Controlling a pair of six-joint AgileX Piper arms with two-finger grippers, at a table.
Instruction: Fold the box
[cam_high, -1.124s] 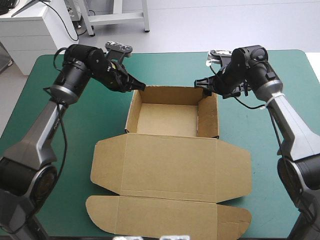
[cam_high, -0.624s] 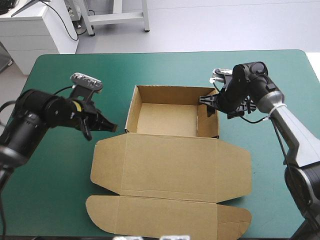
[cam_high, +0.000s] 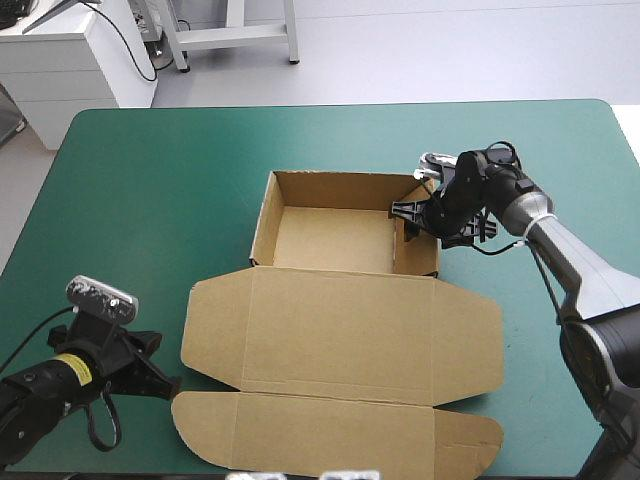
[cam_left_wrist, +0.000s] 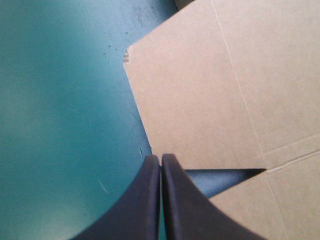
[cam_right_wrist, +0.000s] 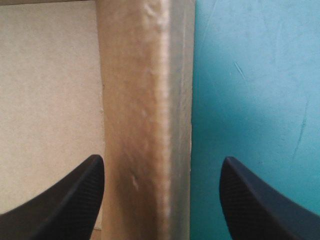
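Showing the brown box (cam_high: 330, 240) near the middle of the teal-green cover (cam_high: 150, 170), standing as an open tray with its four walls raised. Showing the lid (cam_high: 340, 335) lying flat on the cover, hinging off the tray's near wall and reaching toward the table's near edge, with a side flap at each end. Showing the long tuck flap (cam_high: 330, 435) lying flat beyond the lid, nearest the robot, with both ends rounded.

Straddling the tray's right wall (cam_right_wrist: 145, 100) with the right gripper (cam_high: 415, 218), somewhat toward the wall's far end. Holding its black fingers (cam_right_wrist: 75, 200) wide apart, one hanging over the tray's floor and the other over the bare cover outside, with the wall's top edge running between them. Gripping nothing, and possibly not even touching the board, though hard telling that from either view.

Sitting the left gripper (cam_high: 170, 385) low at the table's near-left corner, well apart from the tray. Pressing its fingers together into one pointed arch, with nothing between them. Pointing the tip toward the notch dividing the lid's left side flap from the tuck flap's rounded end, just beside the board's edge. Lying over bare cover rather than over the board, going by the left wrist view.
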